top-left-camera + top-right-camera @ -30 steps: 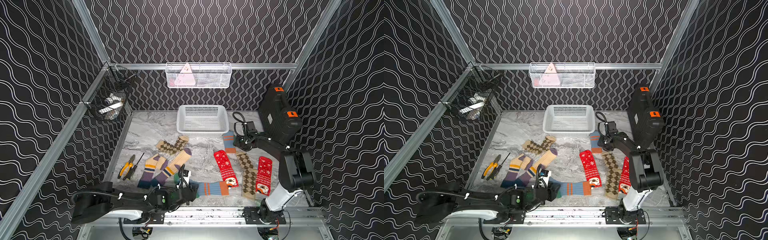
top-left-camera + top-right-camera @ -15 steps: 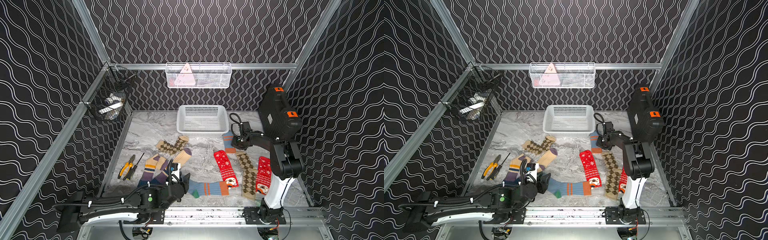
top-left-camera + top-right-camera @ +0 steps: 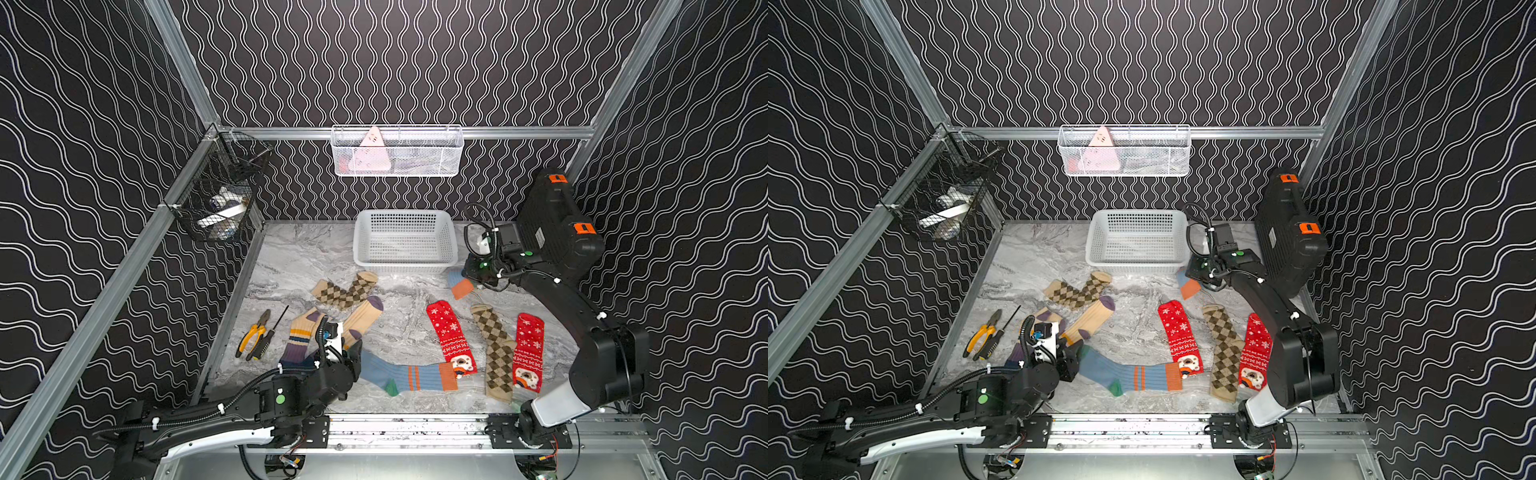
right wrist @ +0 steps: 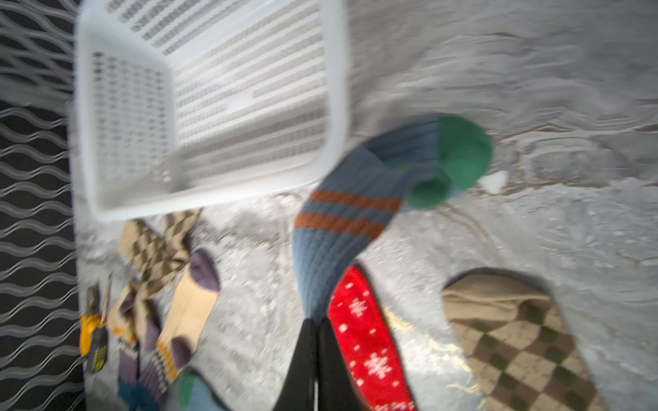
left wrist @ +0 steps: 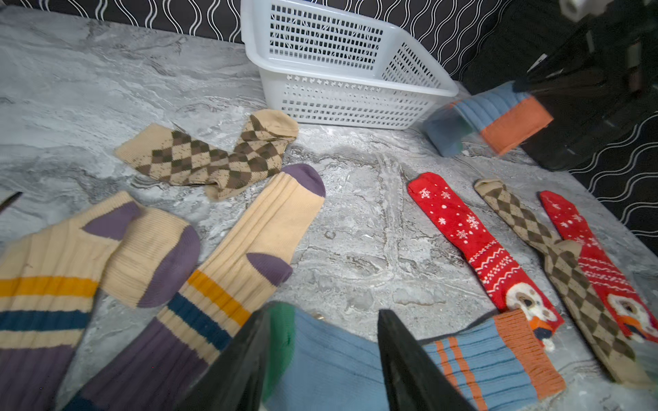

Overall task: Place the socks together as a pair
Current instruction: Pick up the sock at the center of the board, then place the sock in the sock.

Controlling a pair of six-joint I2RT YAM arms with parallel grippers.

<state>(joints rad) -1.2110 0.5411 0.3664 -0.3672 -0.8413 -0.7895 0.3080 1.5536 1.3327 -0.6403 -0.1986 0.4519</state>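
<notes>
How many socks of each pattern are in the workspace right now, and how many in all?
blue orange-striped socks: 2 (one pinched in the right gripper)
tan argyle socks: 2
cream-and-purple striped socks: 2
red Christmas socks: 2
Total: 8 socks

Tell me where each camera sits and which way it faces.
Both top views: high at the front, looking down and back over the table; both arms show, left gripper and right gripper.
Left wrist: low on the left arm, facing the white basket; its open fingers straddle the near blue sock.
Right wrist: on the right arm, looking down beside that basket; shut fingers pinch the lifted blue sock.
Shared: both wrist views show the basket and the lifted blue sock.
</notes>
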